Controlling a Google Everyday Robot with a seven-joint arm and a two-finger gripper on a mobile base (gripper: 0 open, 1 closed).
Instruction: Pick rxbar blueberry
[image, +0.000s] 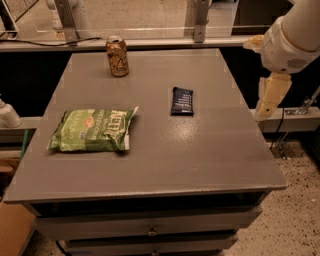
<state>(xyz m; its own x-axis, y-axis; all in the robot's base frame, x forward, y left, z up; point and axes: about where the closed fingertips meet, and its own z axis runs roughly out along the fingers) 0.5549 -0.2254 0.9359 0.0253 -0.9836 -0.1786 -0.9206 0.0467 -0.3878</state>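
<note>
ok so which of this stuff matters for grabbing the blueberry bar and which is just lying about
For the job:
blueberry bar, on the table
gripper, beyond the table's right edge

Lying about:
green chip bag
drink can

A flat grey rectangular worktop carries three items, all well apart; a brown-gold drink can stands upright near the far left corner; a large green chip bag lies flat on the left side, label up; the rxbar blueberry, a small dark navy-blue wrapped bar with faint white text, lies flat right of centre; the robot's cream-coloured gripper hangs beyond the worktop's right edge, touching nothing on it.
</note>
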